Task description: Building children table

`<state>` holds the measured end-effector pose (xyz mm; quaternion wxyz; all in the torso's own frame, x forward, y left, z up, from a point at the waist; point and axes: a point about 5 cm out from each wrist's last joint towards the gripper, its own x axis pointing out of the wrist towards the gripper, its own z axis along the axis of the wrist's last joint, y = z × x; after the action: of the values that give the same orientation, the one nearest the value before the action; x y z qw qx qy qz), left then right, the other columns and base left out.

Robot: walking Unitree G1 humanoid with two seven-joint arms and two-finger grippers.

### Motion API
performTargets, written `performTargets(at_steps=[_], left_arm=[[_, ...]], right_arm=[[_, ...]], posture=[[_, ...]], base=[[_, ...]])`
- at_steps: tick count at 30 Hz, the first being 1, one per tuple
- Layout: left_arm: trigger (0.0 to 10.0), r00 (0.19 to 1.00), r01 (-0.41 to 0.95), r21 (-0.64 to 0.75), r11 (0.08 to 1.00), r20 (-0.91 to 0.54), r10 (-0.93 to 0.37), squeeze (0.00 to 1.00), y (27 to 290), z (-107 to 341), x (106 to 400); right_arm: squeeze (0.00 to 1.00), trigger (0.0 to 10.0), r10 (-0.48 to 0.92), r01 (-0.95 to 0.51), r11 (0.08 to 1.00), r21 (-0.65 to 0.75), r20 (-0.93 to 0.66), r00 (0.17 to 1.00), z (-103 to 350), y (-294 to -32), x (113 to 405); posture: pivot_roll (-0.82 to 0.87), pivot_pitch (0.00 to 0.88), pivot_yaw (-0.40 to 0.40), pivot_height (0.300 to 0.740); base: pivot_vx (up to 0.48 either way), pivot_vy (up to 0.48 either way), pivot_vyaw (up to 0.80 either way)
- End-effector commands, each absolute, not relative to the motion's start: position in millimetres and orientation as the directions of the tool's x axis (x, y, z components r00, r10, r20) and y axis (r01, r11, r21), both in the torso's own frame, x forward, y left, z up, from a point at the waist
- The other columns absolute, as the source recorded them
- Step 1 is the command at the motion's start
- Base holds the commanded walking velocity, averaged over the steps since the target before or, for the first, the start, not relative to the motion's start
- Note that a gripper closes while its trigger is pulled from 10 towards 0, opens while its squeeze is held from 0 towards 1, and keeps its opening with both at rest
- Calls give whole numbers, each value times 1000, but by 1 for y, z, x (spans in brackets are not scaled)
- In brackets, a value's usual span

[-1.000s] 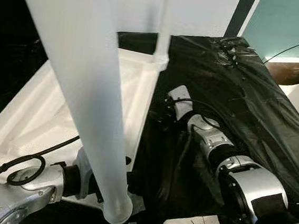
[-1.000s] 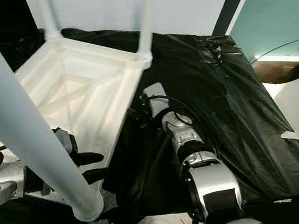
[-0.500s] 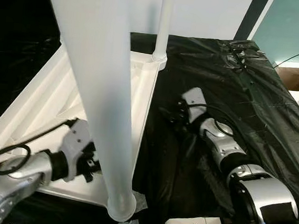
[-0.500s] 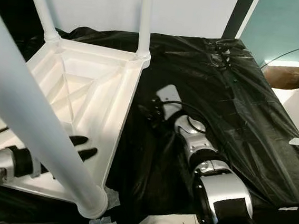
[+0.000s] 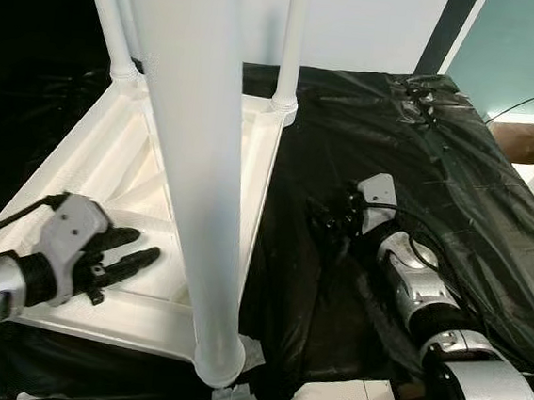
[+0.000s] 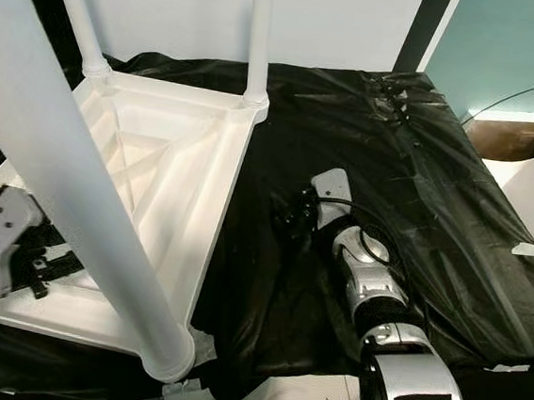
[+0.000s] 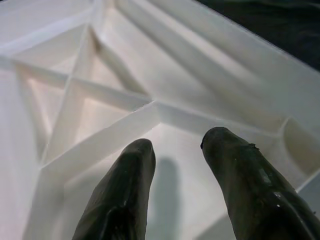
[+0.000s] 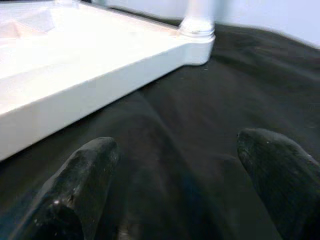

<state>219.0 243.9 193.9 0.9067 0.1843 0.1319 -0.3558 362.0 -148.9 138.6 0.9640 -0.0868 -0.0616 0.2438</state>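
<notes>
- Left eye view has the left end effector point(image 5: 129, 255) drawn back from the near leg since a second ago; it now hovers over the ribbed underside of the upside-down white plastic children's table point(image 5: 110, 161), its fingers point(image 7: 125, 195) a little parted and holding nothing.
- That retreat suggests the near white tubular leg point(image 5: 196, 203) is seated in its corner socket and stands unsupported; two more legs point(image 6: 259, 38) rise at the far corners, so the build looks close to done, though I cannot see the fourth corner.
- Open room: the table's right rim point(image 6: 218, 214) runs beside bare black plastic sheeting point(image 5: 459, 171) that covers the surface, leaving a wide lane there.
- Right end effector point(image 5: 327, 220) has slid away from that rim since a second ago and lies low over the sheeting, fingers point(image 8: 85, 175) spread wide, empty.
- Upright legs crowd the left arm's upward path.
</notes>
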Motion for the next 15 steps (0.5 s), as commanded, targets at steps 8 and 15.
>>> performTargets(at_steps=[8,15], left_arm=[[10000,788,611,290,736,-301,-536,0,275,210,220],[10000,819,573,226,788,-213,-534,0,274,208,212]], right_arm=[[0,10000,424,-405,895,-188,76,902,140,-169,357],[0,10000,415,-396,899,-186,77,907,139,-171,354]], posture=[[157,95,-13,740],[155,100,-12,740]], base=[[0,0,0],[0,0,0]])
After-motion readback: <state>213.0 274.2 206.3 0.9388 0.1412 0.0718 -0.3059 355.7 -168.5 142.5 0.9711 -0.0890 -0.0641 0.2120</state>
